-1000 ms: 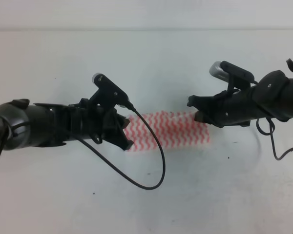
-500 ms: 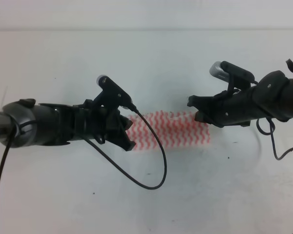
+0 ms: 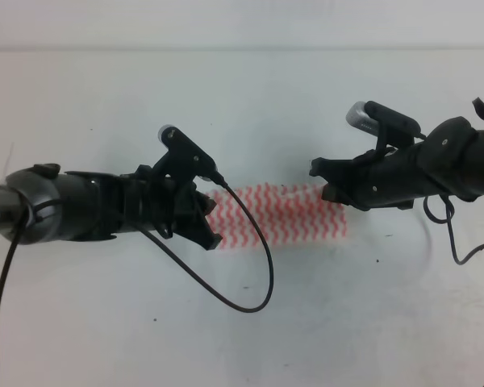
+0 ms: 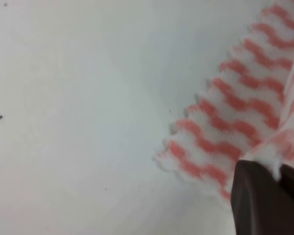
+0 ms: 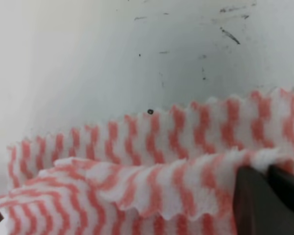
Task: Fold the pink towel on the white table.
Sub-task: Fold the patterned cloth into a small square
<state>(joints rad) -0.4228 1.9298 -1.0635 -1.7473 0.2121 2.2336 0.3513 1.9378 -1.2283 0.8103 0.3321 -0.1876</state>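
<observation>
- Towel [image 3: 284, 216] lying mid-table [image 3: 242, 339], stretched between both grippers, top layer doubled over a lower one.
- Left gripper [image 3: 206, 219] at towel's left end, jaws clamped on a raised fold of cloth.
- Right gripper [image 3: 329, 187] at right end, jaws likewise pinching the upper layer's edge.

The pink towel [image 3: 286, 216] ends hide beneath both arms — the left wrist view is blurred.
</observation>
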